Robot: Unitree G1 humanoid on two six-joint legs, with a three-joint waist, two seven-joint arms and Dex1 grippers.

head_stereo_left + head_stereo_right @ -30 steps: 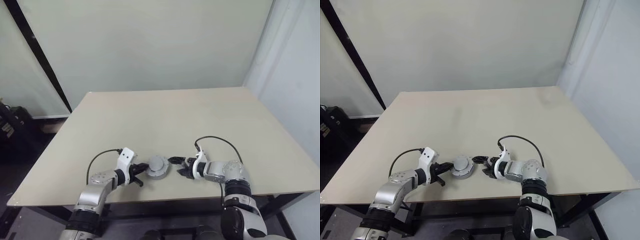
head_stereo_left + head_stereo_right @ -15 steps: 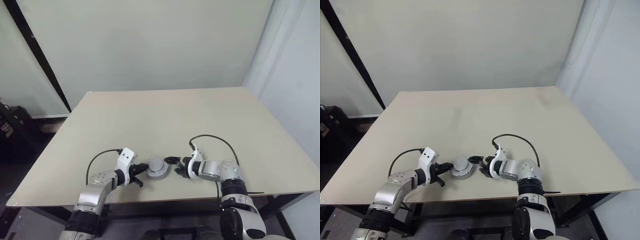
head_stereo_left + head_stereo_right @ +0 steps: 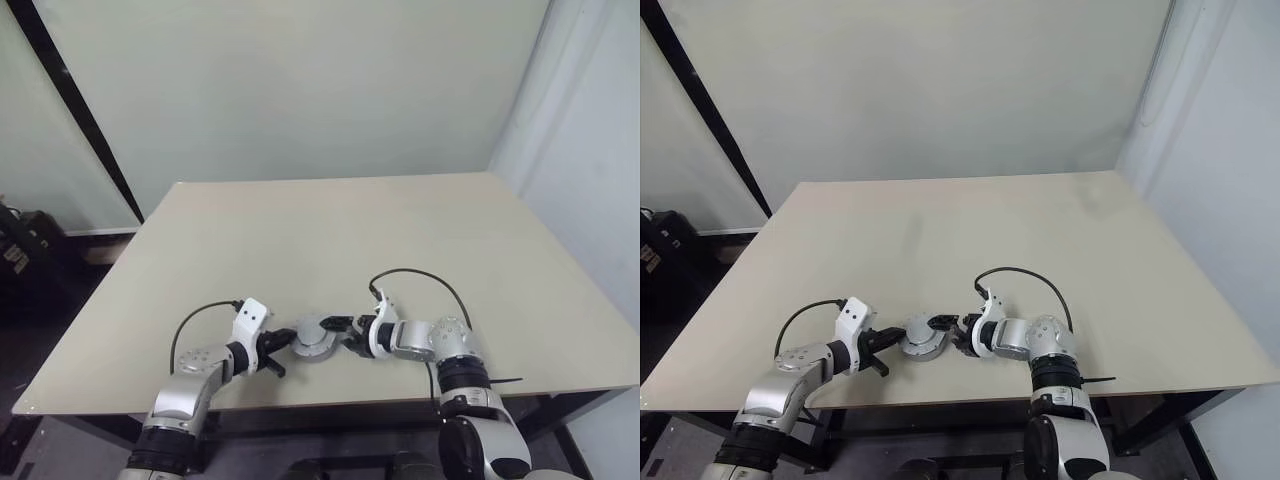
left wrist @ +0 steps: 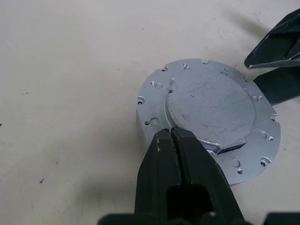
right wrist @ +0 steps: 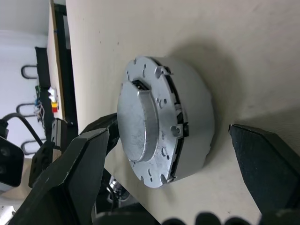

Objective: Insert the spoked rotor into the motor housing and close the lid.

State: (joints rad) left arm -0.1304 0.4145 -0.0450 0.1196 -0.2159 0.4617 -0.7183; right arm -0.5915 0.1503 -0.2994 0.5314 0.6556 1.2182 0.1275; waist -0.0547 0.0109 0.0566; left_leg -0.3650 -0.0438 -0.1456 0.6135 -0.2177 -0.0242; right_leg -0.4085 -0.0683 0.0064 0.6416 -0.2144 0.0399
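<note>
The motor housing (image 5: 194,117), a short round grey body, stands on the table near its front edge, with the grey lid (image 4: 211,101) lying flat on top of it. A thin dark seam runs between lid and body. The spoked rotor is hidden. My left gripper (image 4: 171,133) is shut, its tips against the lid's rim on the housing's left side (image 3: 283,345). My right gripper (image 3: 345,333) is open on the housing's right side. One finger (image 5: 79,173) is up at lid height by the rim and the other finger (image 5: 267,173) lower beside the body, neither touching it.
The beige table (image 3: 330,230) stretches away bare behind the housing, and its front edge runs just below both grippers. A black cable (image 3: 420,275) loops up from the right wrist, another (image 3: 200,315) from the left.
My right gripper has moved left across the table to the housing, and its open fingers now reach its right edge. The left gripper and the housing have stayed put.
</note>
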